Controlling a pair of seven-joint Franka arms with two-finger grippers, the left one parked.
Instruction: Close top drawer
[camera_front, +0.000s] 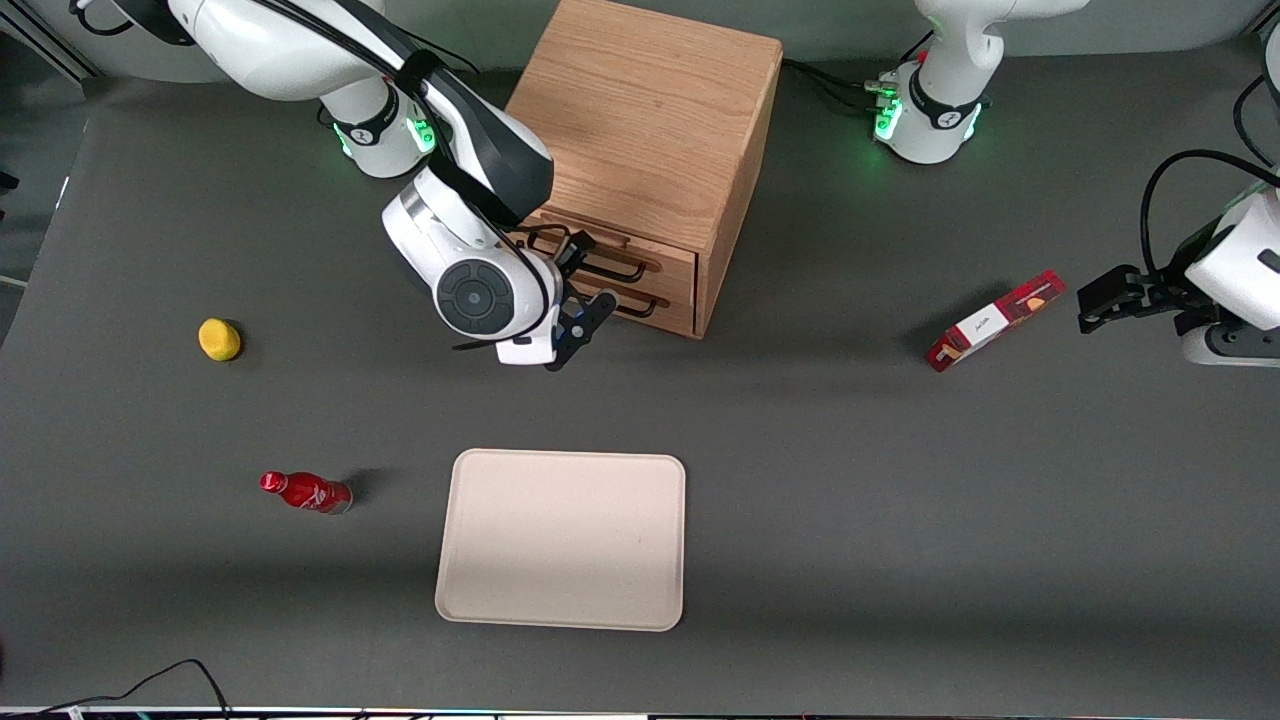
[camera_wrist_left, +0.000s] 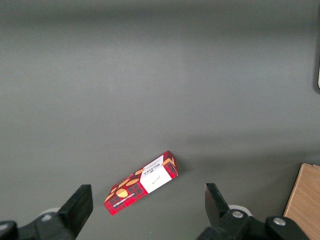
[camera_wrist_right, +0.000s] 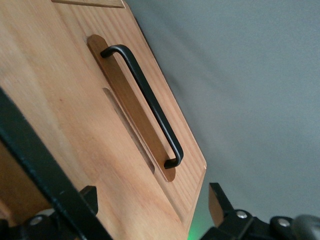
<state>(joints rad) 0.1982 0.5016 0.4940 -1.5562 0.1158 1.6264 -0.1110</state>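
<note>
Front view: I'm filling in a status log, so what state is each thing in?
Upper light oak drawer with black wire handle: shut.
Lower oak drawer: shut.
Right arm's claw: open, at the drawer handles.
Small red bottle: lying on its side.
Red rectangular carton: lying flat.
Beige rectangular tray: empty.

White glossy shells on the right arm (camera_front: 300, 50), with a black cable sleeve running along it and a dark grey round cap with concentric rings on the wrist joint (camera_front: 478, 297). Base collar glows green. The gripper (camera_front: 578, 335) is black with angular fingers (camera_wrist_right: 220, 202), silver screws near them, and a small blue spot.
</note>
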